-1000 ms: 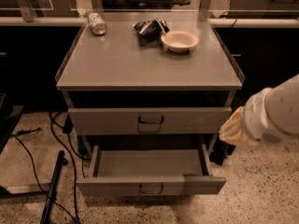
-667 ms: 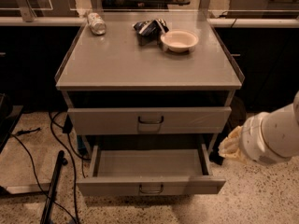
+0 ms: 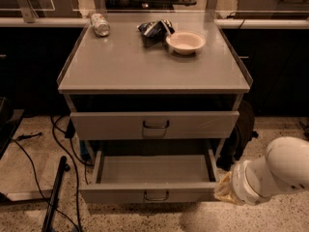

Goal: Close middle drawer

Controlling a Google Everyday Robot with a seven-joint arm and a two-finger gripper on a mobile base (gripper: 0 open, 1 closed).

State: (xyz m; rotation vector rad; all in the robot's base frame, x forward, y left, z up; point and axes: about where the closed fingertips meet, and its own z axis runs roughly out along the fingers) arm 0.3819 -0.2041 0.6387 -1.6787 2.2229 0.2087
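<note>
Approaching: my gripper (image 3: 226,189), shut, hangs lower right beside the open grey metal middle drawer (image 3: 120,193); next, push its front inward.

What I cannot see from here

The gripper (image 3: 226,189) sits just beside the right front corner of the middle drawer (image 3: 120,193) — touching or not, I cannot tell; its arm (image 3: 285,170) is cut off by the right edge. The part of the cabinet (image 3: 120,66) below this pulled-out drawer is hidden by it, and the dark packet (image 3: 154,30) on top is too dark to name.
</note>
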